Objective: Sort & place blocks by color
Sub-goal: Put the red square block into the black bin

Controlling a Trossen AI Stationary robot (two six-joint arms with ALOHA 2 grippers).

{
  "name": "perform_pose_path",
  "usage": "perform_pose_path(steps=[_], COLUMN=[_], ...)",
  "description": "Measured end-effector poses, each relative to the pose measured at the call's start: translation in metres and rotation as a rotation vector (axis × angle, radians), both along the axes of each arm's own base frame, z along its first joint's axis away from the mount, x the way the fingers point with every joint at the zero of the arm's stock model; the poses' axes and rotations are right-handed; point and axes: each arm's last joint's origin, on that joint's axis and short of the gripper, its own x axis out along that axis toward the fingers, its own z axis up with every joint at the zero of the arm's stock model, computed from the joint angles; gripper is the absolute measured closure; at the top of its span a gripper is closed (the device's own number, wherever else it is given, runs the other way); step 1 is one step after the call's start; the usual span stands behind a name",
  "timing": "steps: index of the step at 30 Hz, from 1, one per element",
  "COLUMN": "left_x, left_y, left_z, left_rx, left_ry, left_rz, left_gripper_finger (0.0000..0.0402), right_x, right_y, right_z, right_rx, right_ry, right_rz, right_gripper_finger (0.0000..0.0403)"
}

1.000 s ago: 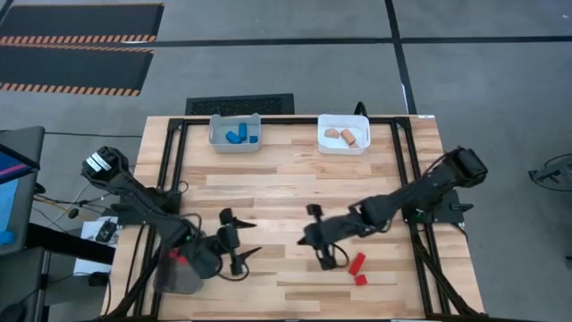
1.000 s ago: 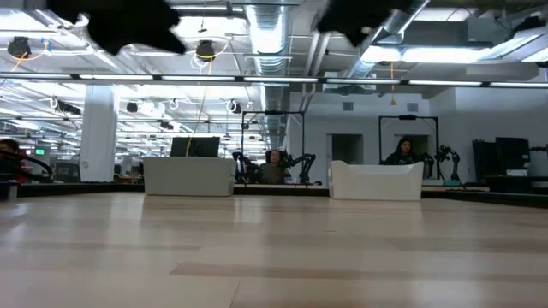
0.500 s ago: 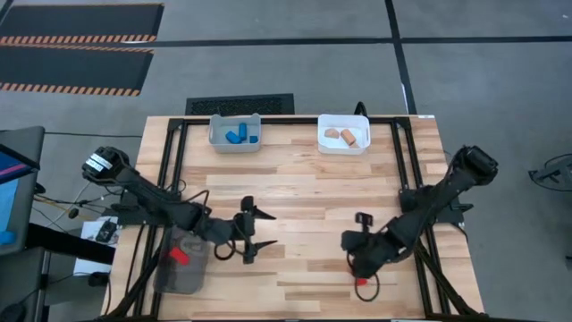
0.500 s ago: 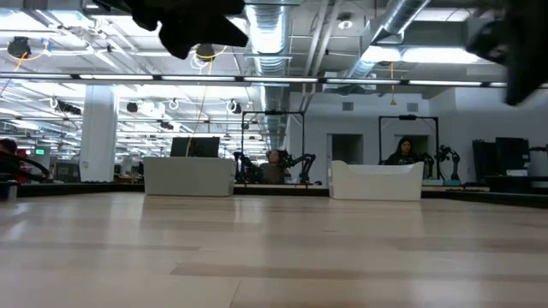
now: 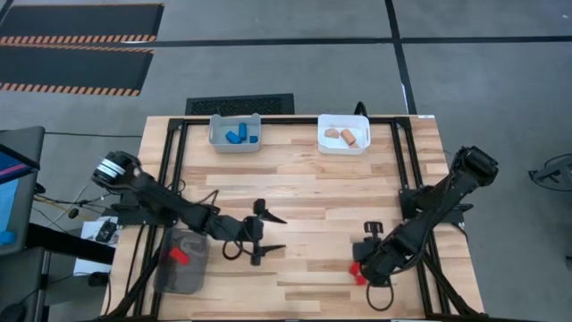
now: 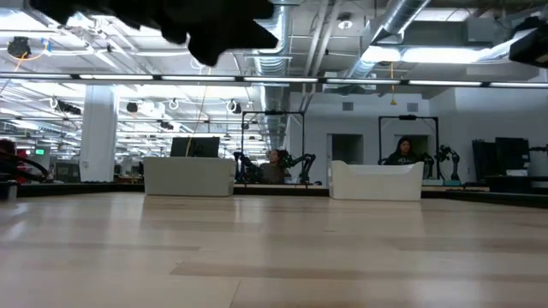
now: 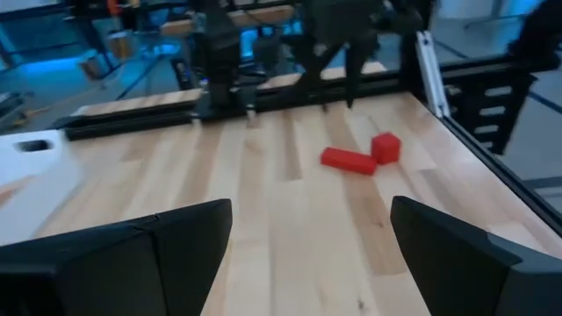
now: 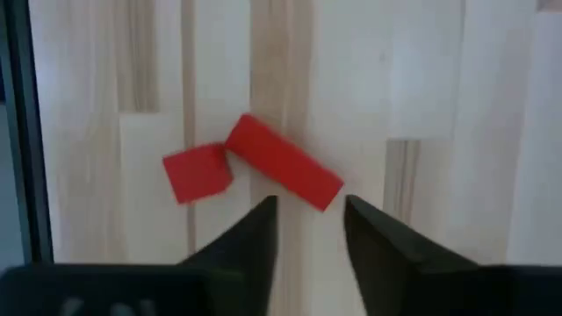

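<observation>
two red blocks (right claw above)

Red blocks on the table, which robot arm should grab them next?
Right. The right end effector hangs open right above the long red block and the small red block. The left end effector is open too, but farther off near the table's middle.

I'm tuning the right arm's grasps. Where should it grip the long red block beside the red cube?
Probably from straight above, with the right gripper closing across the narrow width of the long red block near its free end. It lies flat and its other end touches the red cube, leaving little room there.
</observation>
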Motion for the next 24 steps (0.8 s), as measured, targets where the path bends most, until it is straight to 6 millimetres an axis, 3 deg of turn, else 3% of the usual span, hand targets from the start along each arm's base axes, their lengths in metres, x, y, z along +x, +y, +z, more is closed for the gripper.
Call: perform_pose_path(steps=[4, 7, 14, 21, 24], left_x=[0.011, 0.014, 0.015, 0.015, 0.015], left_y=[-0.004, -0.005, -0.003, -0.003, -0.002], left_z=[-0.024, -0.038, -0.043, -0.042, -0.042], left_rx=[0.011, 0.017, 0.011, 0.009, 0.013], left_ry=[0.009, 0.051, 0.075, 0.069, 0.066], left_rz=[-0.021, -0.015, 0.013, 0.014, 0.03], left_gripper_finger=[0.0097, 0.0097, 0.0097, 0.0097, 0.0097], right_x=[-0.002, -0.002, -0.013, -0.008, -0.002], right_y=[0.003, 0.009, 0.028, 0.048, 0.053], right_z=[0.0, 0.001, -0.002, -0.045, -0.053], right_rx=[0.022, 0.081, 0.129, 0.053, 0.041], right_ry=[0.003, -0.024, -0.032, 0.087, 0.092], right_rz=[-0.041, -0.108, -0.127, -0.08, -0.064], right_gripper_finger=[0.0182, 0.0156, 0.0164, 0.0165, 0.0161])
